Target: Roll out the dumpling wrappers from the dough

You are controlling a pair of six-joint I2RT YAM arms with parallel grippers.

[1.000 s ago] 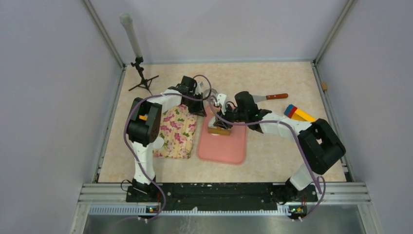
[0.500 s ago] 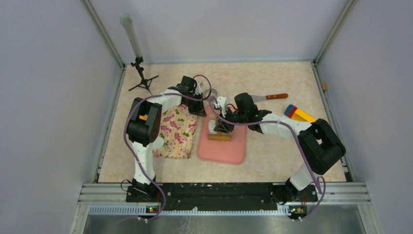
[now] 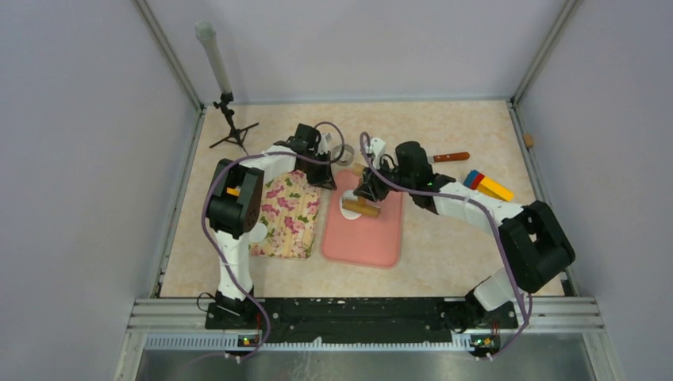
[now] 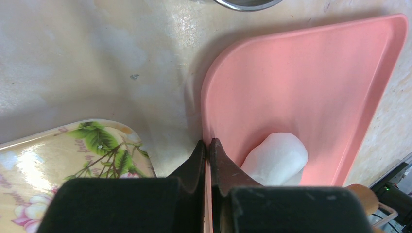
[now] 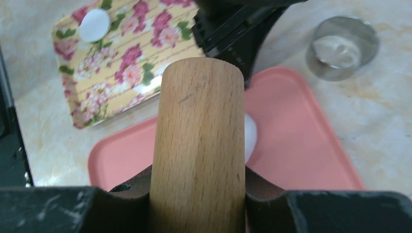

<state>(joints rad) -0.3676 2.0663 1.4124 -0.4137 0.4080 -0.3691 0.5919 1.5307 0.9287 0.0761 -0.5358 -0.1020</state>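
Right wrist: right gripper (image 5: 197, 194) jaws clamped on rolling pin (image 5: 199, 136) over dough (image 5: 250, 136). Left gripper (image 4: 208, 148) jaws together, seemingly pinning pink board (image 4: 311, 73). Risk: dough sticking to pin.

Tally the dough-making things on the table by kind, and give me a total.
Boards and trays: 2 (pink board, floral tray)
Dough pieces: 2 (dough, dumpling wrapper on the tray)
Tools: 3 (rolling pin, metal ring cutter, spatula)
Total: 7
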